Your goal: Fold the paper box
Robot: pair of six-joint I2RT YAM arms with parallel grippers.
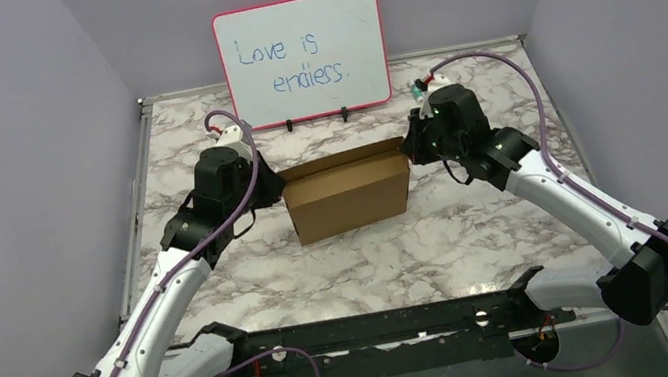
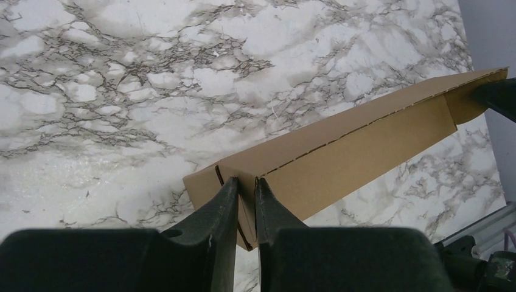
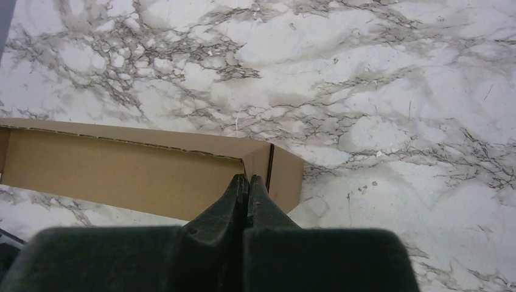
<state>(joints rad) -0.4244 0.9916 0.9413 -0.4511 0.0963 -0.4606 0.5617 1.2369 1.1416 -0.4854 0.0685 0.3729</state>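
At the bottom of the top view, a black metal rail [image 1: 382,328] carries the two arm bases, and both arms reach up the frame over the white, grey-veined marble table [image 1: 440,243]. In the middle of the frame the plain brown cardboard paper box [image 1: 348,196] stands on the table, its long side facing the arms.

The left pincer [image 1: 267,184] sits at the box's left end. In the left wrist view its black fingers [image 2: 228,204] stand a narrow gap apart, pinching the box's end edge beside a slot. The right pincer [image 1: 409,146] is at the box's upper right end. In the right wrist view its fingers [image 3: 238,191] are pressed together, with the tips at the box's corner edge. Whether they touch it I cannot tell.

Beyond the box, at the upper centre, a pink-framed whiteboard [image 1: 302,57] with blue handwriting stands against the back wall.
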